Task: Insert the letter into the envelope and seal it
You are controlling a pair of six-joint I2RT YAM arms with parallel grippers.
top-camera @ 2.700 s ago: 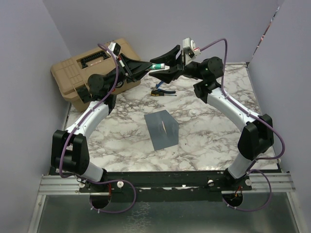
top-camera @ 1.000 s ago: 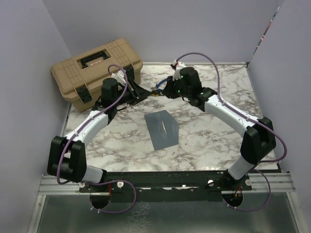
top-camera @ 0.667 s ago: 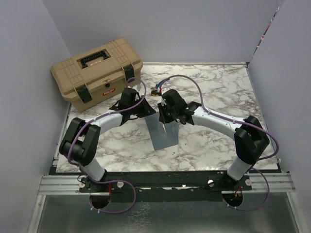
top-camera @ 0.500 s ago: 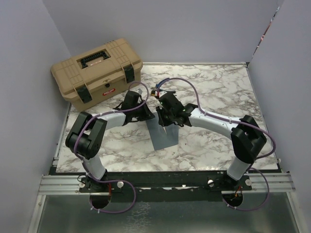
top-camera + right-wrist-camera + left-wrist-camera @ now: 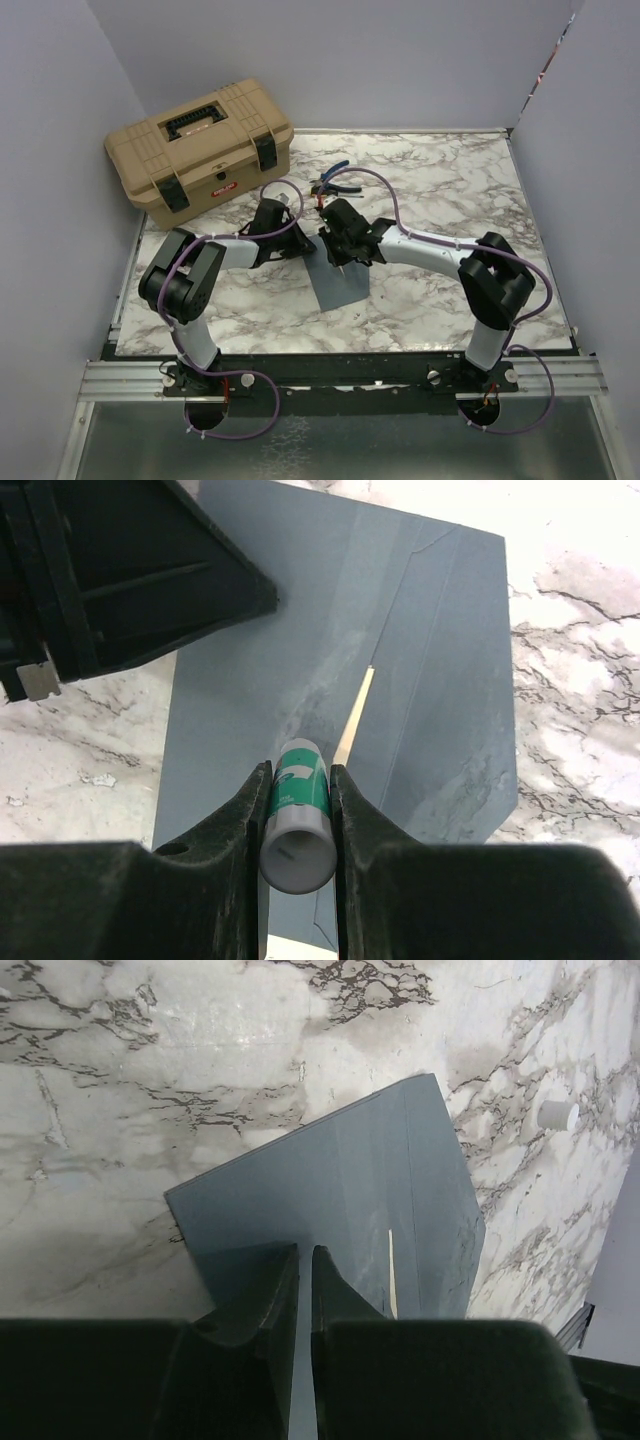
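1 envelope (image 5: 338, 283) is lying flat on the counter (image 5: 430, 190) beneath both pairs of fingers. The left fingers (image 5: 265, 1300) are sitting nearly together at its edge; whether they are pinching it, I cannot tell. The right fingers (image 5: 240, 825) are clamping 1 glue stick (image 5: 298, 825), with 1 sliver of the letter (image 5: 355, 715) showing just ahead.

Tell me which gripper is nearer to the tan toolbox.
Left. The left gripper is at the envelope's far-left corner, toward the toolbox; the right gripper is beside it, farther right.
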